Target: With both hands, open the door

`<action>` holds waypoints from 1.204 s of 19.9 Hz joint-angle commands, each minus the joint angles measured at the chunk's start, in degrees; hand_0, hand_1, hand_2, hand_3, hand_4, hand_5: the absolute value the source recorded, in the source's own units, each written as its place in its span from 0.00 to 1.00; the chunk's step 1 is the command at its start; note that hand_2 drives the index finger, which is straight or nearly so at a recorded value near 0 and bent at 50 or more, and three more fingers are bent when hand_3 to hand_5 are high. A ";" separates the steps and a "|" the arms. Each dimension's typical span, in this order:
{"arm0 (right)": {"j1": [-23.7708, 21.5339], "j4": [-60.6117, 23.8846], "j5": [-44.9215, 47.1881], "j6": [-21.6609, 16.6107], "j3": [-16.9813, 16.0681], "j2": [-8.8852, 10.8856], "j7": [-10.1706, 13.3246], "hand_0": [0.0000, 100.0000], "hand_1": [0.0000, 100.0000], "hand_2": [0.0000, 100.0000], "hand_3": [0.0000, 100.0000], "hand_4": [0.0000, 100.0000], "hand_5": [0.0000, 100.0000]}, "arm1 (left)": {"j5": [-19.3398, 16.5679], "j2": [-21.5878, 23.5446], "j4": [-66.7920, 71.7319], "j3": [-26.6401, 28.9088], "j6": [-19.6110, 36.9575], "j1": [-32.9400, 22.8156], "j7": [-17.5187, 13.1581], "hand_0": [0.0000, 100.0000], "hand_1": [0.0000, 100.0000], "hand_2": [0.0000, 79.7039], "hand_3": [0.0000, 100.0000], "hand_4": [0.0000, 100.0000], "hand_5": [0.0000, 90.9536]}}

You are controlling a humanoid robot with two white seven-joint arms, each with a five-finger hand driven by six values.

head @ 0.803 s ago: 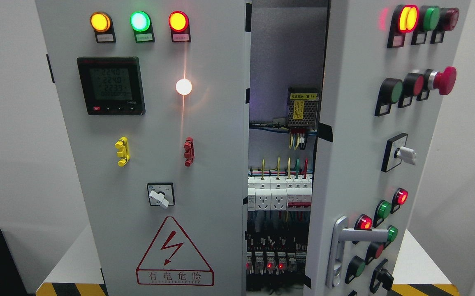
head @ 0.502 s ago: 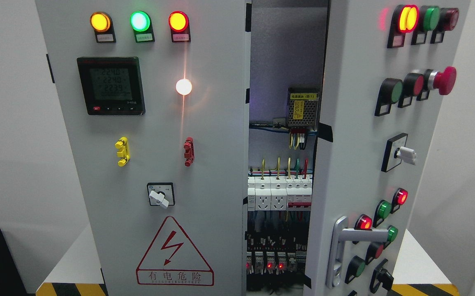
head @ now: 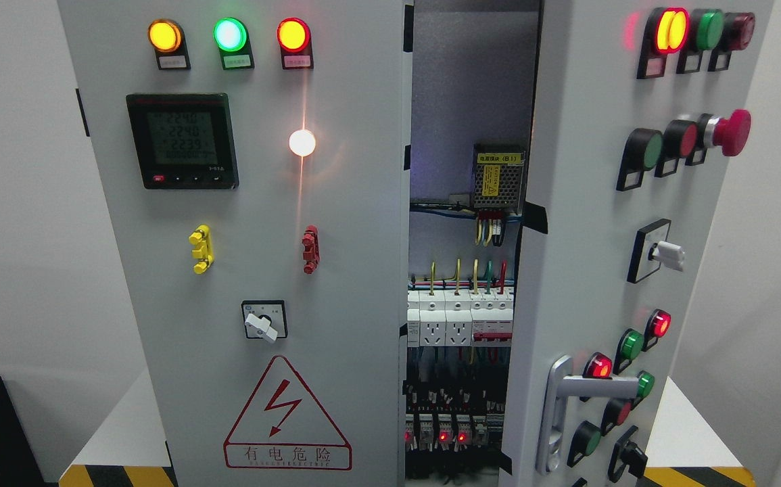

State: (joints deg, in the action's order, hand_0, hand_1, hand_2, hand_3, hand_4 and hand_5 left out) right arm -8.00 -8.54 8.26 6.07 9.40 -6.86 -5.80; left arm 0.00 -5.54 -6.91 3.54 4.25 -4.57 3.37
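The right door (head: pixel 586 223), a smooth grey metal panel with round buttons, stands ajar and swung toward the camera; its silver lever handle (head: pixel 559 412) sits low. The left door (head: pixel 262 257) looks closed. Between their edges a narrow gap shows breakers (head: pixel 459 318). No hand is visible, so I cannot tell its state.

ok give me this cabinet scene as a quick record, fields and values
left door: closed or nearly so, faces the camera
right door: swung partly open
door handle: silver lever, low on right door, untouched
gap between doors: shows breakers and a power supply
left door lamps: yellow, green, red, all lit
warning triangle: low on left door
robot hands: none in view
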 commanded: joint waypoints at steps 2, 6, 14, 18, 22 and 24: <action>0.00 -0.07 0.00 0.00 0.00 0.00 0.00 0.00 0.00 0.00 0.00 0.00 0.00 | -1.23 3.42 -22.07 -17.11 0.75 -7.73 -0.03 0.00 0.00 0.00 0.00 0.00 0.00; 0.00 0.01 0.00 0.00 0.00 0.00 0.00 0.00 0.00 0.00 0.00 0.00 0.00 | -1.23 9.57 -32.17 -29.19 1.02 -9.05 0.05 0.00 0.00 0.00 0.00 0.00 0.00; 0.00 0.01 0.00 0.00 0.00 0.00 0.00 0.00 0.00 0.00 0.00 0.00 0.00 | -0.18 15.37 -53.88 -29.91 0.93 -12.66 0.05 0.00 0.00 0.00 0.00 0.00 0.00; 0.00 0.01 0.00 0.00 0.00 0.00 0.00 0.00 0.00 0.00 0.00 0.00 0.00 | 0.53 18.97 -66.17 -32.10 1.02 -14.06 0.05 0.00 0.00 0.00 0.00 0.00 0.00; 0.00 -0.07 0.00 0.00 0.00 0.00 0.00 0.00 0.00 0.00 0.00 0.00 0.00 | 0.70 22.49 -79.28 -33.42 0.93 -13.89 0.05 0.00 0.00 0.00 0.00 0.00 0.00; 0.00 0.01 0.00 0.00 0.00 0.00 0.00 0.00 0.00 0.00 0.00 0.00 0.00 | 1.58 23.11 -83.07 -33.51 0.93 -13.10 0.05 0.00 0.00 0.00 0.00 0.00 0.00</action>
State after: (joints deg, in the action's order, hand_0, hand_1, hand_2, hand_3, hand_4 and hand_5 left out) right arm -8.00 -8.54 8.26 6.07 9.40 -6.86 -5.80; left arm 0.00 9.81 -61.30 -23.82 5.23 -17.76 3.44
